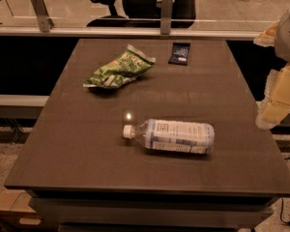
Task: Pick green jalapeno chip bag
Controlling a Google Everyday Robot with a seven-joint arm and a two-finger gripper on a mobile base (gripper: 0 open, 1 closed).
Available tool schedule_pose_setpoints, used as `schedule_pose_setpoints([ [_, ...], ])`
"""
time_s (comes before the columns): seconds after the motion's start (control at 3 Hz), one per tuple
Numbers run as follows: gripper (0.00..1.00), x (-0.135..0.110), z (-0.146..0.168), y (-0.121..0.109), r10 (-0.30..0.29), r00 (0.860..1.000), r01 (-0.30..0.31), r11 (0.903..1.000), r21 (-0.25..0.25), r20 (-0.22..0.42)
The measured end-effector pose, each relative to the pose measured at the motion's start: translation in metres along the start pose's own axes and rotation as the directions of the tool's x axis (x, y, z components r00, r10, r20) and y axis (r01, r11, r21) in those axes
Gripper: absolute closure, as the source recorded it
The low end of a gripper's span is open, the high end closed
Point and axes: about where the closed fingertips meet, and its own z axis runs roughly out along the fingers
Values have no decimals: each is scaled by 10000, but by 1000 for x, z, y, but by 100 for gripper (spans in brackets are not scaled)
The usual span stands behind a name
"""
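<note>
Gripper [273,108] at right edge of view, beside table [77,149]; released. Green jalapeno chip bag [120,70] lies crumpled far left on table, well apart from gripper. Dark blue packet [179,53] near bag; water bottle [174,136] on side, nearer.

One green jalapeno chip bag [120,70], one clear bottle [173,136], one dark blue packet [180,53], one table [82,149], one gripper [270,115] beside the table's right edge

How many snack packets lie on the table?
2: the green jalapeno chip bag far left, the dark blue packet right of it. The gripper hangs right of the table.
</note>
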Motion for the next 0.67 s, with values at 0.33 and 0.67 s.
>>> schedule_pose_setpoints([
  [0.33,0,0,0,0,0,10000,0,10000,2,1],
  [0.67,0,-6,-6,-8,-246,9995,240,9993,293,177],
])
